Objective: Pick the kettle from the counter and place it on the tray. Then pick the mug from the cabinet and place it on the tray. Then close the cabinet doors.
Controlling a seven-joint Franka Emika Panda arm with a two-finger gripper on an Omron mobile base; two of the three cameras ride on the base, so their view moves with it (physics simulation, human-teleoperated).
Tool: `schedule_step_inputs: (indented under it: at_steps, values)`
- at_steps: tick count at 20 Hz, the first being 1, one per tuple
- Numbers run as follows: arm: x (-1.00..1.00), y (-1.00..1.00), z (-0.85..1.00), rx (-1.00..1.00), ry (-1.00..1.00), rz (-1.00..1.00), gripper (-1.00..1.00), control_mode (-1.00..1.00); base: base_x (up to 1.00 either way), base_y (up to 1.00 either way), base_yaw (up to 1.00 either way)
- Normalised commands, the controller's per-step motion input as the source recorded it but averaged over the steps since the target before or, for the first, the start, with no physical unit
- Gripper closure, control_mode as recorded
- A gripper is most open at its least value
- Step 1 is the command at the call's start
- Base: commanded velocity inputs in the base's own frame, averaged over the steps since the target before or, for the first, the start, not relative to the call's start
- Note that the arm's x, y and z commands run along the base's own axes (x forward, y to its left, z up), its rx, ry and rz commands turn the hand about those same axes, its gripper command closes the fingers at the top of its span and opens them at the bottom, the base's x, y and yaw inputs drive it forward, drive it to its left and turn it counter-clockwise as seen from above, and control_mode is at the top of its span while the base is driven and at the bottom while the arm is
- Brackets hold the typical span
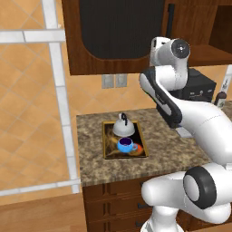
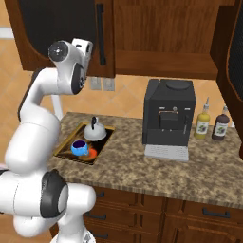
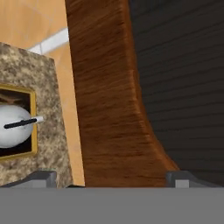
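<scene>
with kettle [image 1: 123, 127] and mug [image 1: 126, 145] on the tray [image 1: 107, 149], the gripper [image 3: 111, 177], fingers apart, faces the cabinet door [image 3: 131, 87] at twelve o'clock, likely needing a push shut.

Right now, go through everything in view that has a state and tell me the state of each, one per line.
kettle: upright on the tray, free of the gripper
mug: upright on the tray in front of the kettle
tray: flat on the counter, holding both
left cabinet door: closed or nearly so
right cabinet door: swung open
gripper: open, empty, close against the left cabinet door
coffee machine: nothing under its spout
</scene>
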Motion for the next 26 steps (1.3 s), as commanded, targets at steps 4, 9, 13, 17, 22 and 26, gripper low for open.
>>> schedule_step_inputs:
  at_steps: [4,9,13,17,22,26]
  values:
    - [0.35,0.06,-0.20,0.08,0.00,0.20,-1.00,-1.00,0.00,0.00,0.00]
    - [0.27,0.21,-0.24,0.00,0.00,0.18,-1.00,-1.00,0.00,0.00,0.00]
    - [0.43,0.27,-0.14,0.00,-0.01,0.15,-1.00,-1.00,0.00,0.00,0.00]
    - [0.13,0.26,-0.23,0.00,-0.02,0.11,-1.00,-1.00,0.00,0.00,0.00]
    - [-0.45,0.12,-0.11,-0.02,-0.03,0.01,-1.00,-1.00,0.00,0.00,0.00]
    - [-0.66,0.06,0.10,0.00,-0.02,0.00,-1.00,-1.00,0.00,0.00,0.00]
